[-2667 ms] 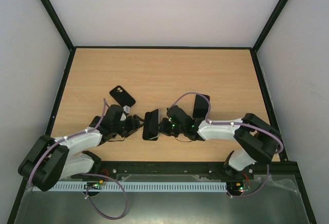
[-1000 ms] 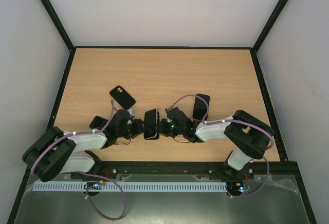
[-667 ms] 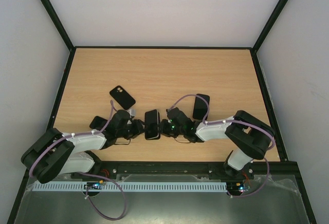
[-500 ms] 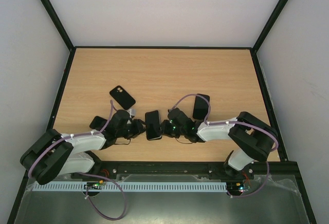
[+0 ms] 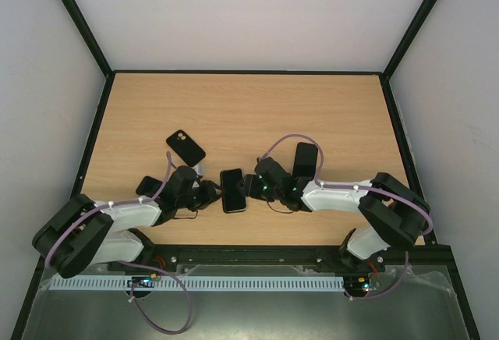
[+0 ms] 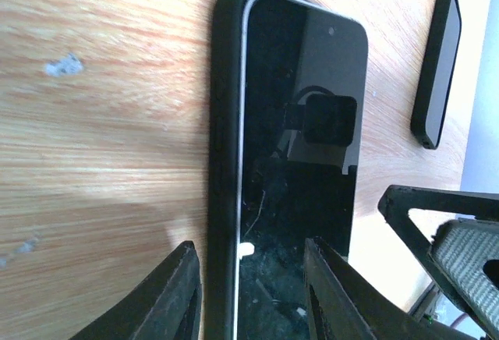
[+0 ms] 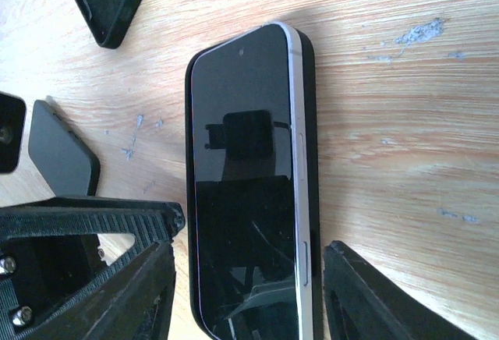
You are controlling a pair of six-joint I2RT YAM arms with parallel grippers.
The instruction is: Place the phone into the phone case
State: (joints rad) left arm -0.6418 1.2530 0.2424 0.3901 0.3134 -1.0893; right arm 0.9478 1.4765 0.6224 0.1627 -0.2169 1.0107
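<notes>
Desk (image 5: pixel 249 106): pale wood-grain laminate, with a few scuffs showing in the wrist views.

One phone (image 5: pixel 233 190): flat glossy black glass, rounded corners, lying face up near the front edge, between the two hands. It sits in one case (image 6: pixel 221 122), matte black with a thick rounded rim. A silver side band stands proud of the rim along one long edge. Cannot tell if it is fully seated.

Left hand (image 6: pixel 249 293): ribbed black fingers spread over the phone's near end, pinching nothing.

Right hand (image 7: pixel 249 266): fingers spread, one on either side of the phone's near end, just beside the case.

Three other matte black pieces lie apart on the desk:
- far case (image 5: pixel 185 146), with a camera cut-out, tilted
- right case (image 5: pixel 305 160), beside the right arm
- small slab (image 5: pixel 146 185), by the left arm, with rounded corners
</notes>
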